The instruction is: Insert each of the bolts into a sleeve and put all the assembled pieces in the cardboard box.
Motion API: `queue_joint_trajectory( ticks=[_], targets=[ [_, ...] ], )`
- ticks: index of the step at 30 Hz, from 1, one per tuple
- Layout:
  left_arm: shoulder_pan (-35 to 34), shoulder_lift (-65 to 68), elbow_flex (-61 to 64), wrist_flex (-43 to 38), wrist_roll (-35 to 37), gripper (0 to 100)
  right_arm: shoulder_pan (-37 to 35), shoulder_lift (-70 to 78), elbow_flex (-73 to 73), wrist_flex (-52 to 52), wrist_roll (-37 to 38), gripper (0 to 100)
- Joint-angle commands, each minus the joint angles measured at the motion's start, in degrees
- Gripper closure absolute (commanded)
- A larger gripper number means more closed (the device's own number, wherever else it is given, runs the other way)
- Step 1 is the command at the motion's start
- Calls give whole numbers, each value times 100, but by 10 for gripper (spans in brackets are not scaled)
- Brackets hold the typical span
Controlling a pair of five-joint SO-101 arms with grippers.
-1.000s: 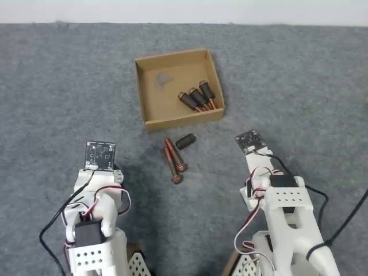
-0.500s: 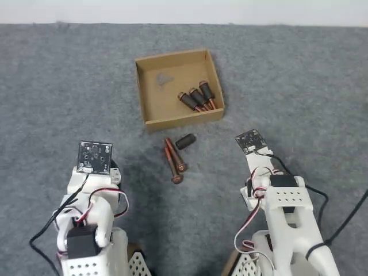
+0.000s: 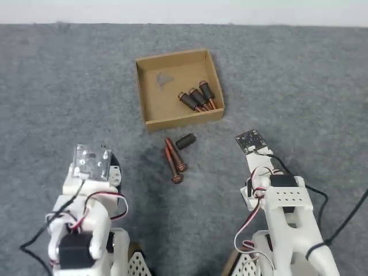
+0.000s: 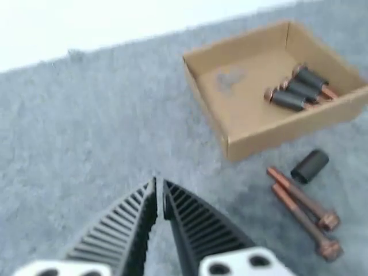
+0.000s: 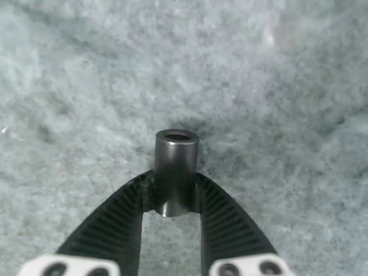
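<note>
Tan cardboard box (image 3: pixel 158 100); copper-coloured bolts (image 3: pixel 174 154); a glossy dark grey sleeve (image 5: pixel 176 167) between black, ribbed jaws; mottled grey felt covers the worktop (image 3: pixel 299 80).

Two bolts (image 3: pixel 174 155), dark sleeve (image 3: pixel 185 141) beside box (image 3: pixel 154 100)

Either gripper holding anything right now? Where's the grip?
Right gripper clamps a dark sleeve by its sides near one end; the open end sticks out past the fingertips. Left gripper is shut and holds nothing.

sleeve (image 5: pixel 176 169): you see smooth dark metal
bolts (image 3: pixel 174 154): coppery metal, glossy
cardboard box (image 3: pixel 184 119): matt
carpet (image 3: pixel 299 75): rough grey pile
</note>
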Motion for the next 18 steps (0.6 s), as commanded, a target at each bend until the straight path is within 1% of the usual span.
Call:
queue_joint_trajectory(
  ticks=[1, 4, 7, 8, 14, 18],
  targets=[
    [53, 1266, -769, 26, 18, 981, 66, -215, -26, -101, 88, 991],
    [141, 2321, -1191, 9, 18, 981, 66, -215, -26, -101, 88, 991],
    [501, 3191, -1420, 26, 44, 981, 66, -215, -26, -101, 88, 991],
    [633, 3455, -1473, 18, 167, 981, 66, -215, -26, -101, 88, 991],
    [1547, 4677, -1921, -70, 1749, 980, 66, -215, -26, -101, 88, 991],
    [2145, 5213, -1974, -712, 2734, 980, 66, -215, -18, -110, 88, 991]
  ],
)
